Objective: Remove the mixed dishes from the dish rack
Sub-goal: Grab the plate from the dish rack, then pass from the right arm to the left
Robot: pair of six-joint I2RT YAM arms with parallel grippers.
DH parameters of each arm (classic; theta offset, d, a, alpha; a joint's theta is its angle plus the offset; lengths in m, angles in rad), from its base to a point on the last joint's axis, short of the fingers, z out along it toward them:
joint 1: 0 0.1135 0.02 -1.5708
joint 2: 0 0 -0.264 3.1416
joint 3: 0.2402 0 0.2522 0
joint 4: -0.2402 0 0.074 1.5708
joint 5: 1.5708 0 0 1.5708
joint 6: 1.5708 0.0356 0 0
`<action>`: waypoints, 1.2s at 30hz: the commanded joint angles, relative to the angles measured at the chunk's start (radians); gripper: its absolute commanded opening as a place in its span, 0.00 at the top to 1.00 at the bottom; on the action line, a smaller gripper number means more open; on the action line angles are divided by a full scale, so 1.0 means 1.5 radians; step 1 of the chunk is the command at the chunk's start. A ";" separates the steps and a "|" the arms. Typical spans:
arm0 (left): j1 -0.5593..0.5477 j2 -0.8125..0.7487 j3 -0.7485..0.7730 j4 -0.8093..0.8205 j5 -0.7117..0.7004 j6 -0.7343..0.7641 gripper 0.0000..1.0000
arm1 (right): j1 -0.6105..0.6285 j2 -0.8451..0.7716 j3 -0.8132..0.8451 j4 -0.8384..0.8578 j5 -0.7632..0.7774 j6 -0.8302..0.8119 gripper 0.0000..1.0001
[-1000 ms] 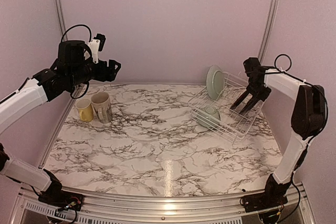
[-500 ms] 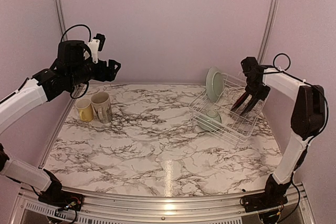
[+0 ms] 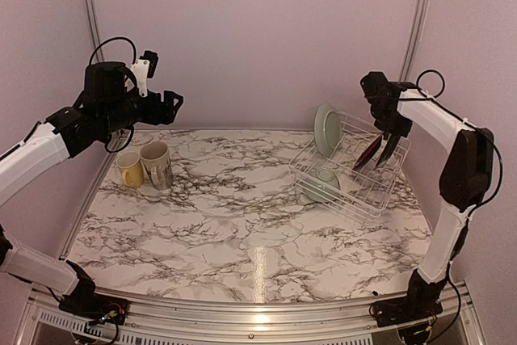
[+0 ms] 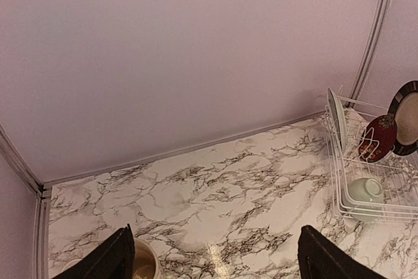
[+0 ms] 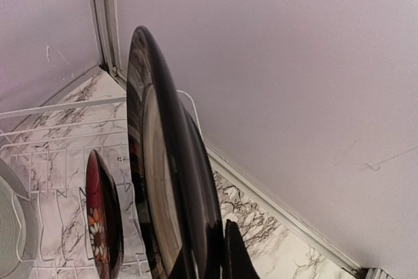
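The top external camera sits high above and behind the arm bases, tilted down toward the back wall, far enough off to take in the whole table (image 3: 242,232) from near edge to far edge; the left wrist camera is held high over the table's left side, looks across to the far right corner past its own fingertips (image 4: 108,262) at the bottom of its view, and shares the dish rack (image 3: 347,198) and the red plate (image 4: 377,138) with the overhead view; the right wrist camera sits in that far right corner, hard against the black-rimmed plate (image 5: 163,181), looking along it toward the wall, with rack wires and the red plate beneath.
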 commanded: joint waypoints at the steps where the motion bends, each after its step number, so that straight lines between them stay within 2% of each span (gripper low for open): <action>1: 0.004 -0.014 -0.007 0.013 -0.004 -0.006 0.11 | 0.031 -0.049 0.040 0.030 0.109 0.002 1.00; 9: 0.004 -0.008 -0.008 0.015 0.005 -0.019 0.11 | 0.035 -0.184 -0.113 0.180 0.105 -0.125 1.00; 16: 0.004 0.004 0.000 0.006 0.012 -0.026 0.11 | 0.034 -0.261 -0.152 0.237 0.071 -0.205 1.00; 18: 0.004 0.004 0.003 0.002 0.016 -0.026 0.11 | 0.035 -0.300 -0.180 0.294 0.004 -0.251 1.00; 22: 0.004 0.000 0.001 0.003 0.017 -0.025 0.10 | 0.035 -0.407 -0.275 0.454 -0.232 -0.307 1.00; 27: 0.004 0.026 0.023 -0.012 0.040 -0.073 0.07 | 0.035 -0.443 -0.307 0.525 -0.432 -0.253 1.00; 32: 0.004 0.009 -0.020 0.042 0.146 -0.254 0.04 | 0.036 -0.417 -0.331 0.601 -0.648 -0.146 1.00; 36: 0.004 -0.024 -0.147 0.232 0.270 -0.453 0.03 | 0.053 -0.388 -0.377 0.708 -0.770 -0.051 1.00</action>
